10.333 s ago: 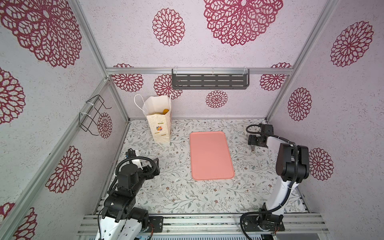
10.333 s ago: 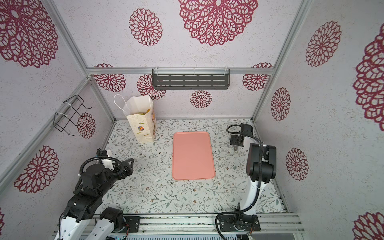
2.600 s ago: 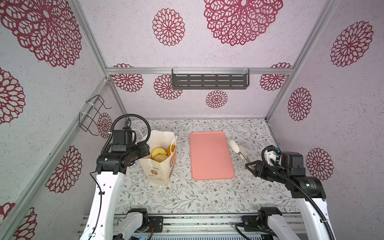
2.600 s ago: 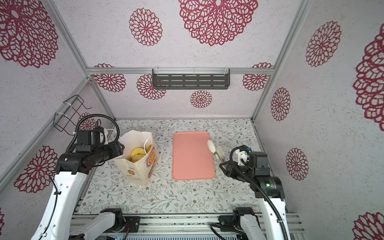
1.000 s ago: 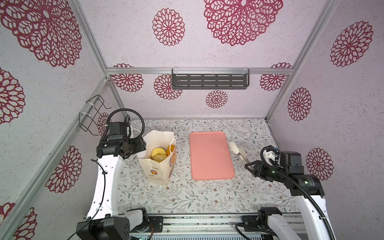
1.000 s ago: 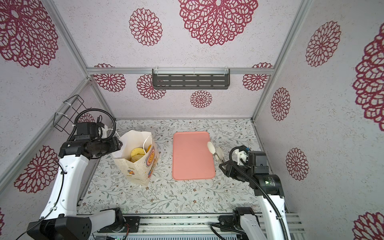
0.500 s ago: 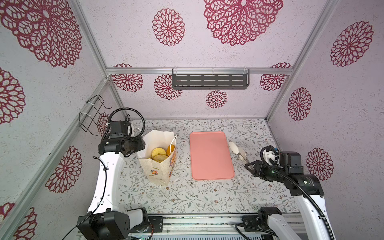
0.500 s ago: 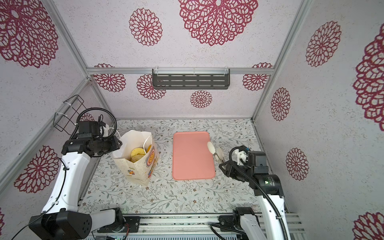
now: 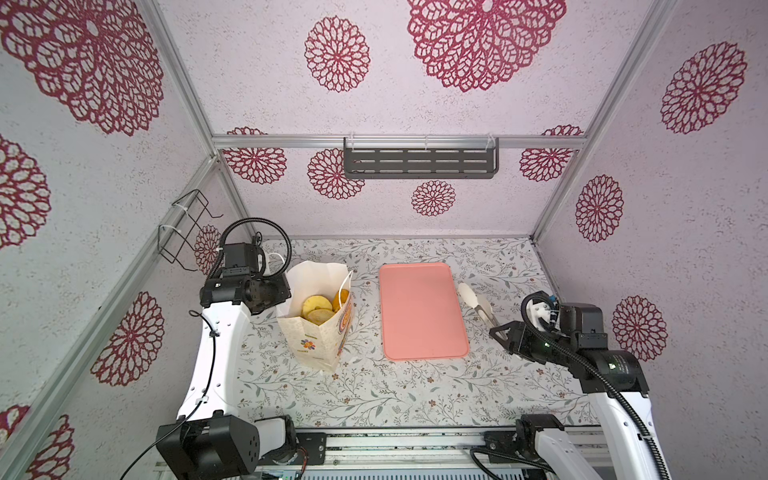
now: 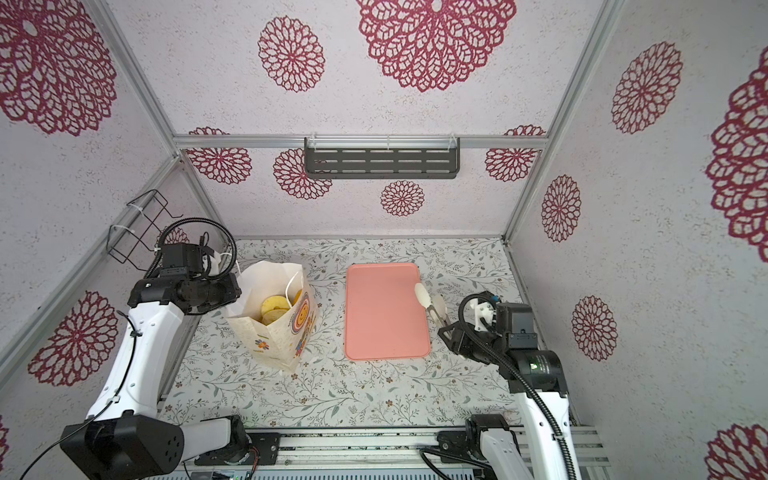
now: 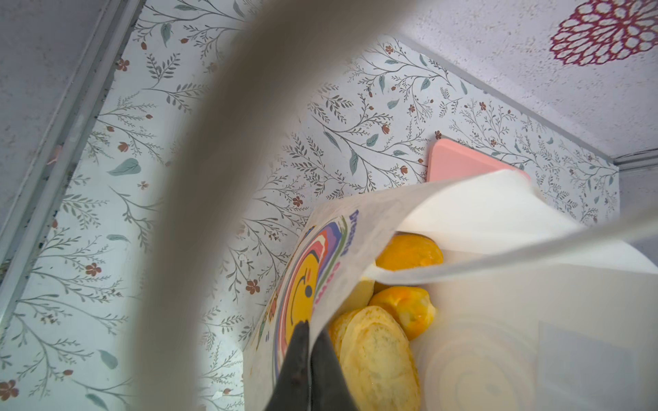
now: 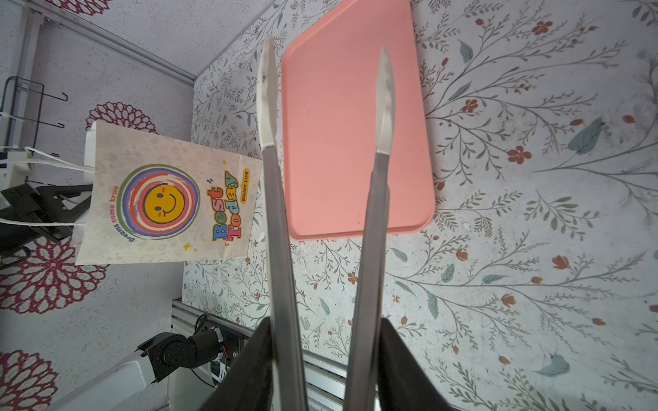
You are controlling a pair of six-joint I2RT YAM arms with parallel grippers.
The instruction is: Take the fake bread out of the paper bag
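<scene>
Pinching the paper bag [image 9: 309,336] rim in shut left jaws, we are gripping tongs [image 12: 276,213] in right jaws, probably reaching for fake bread [image 9: 318,308] next.

1. The table [image 9: 374,395] has a flat top covered in a pale sheet printed with grey-green sprigs, leaves and small red-brown flowers. In both top views it fills the floor of the walled booth.
2. A cream paper bag [image 9: 309,347] stands on its base on the left part of the table, mouth open upward. Its broad side with the smiley print faces the tray.
3. A flat pink tray [image 9: 419,311], rectangular with rounded corners, lies near the middle of the table, long sides running front to back.
4. Bag and tray are apart, with a strip of patterned top showing between them.
</scene>
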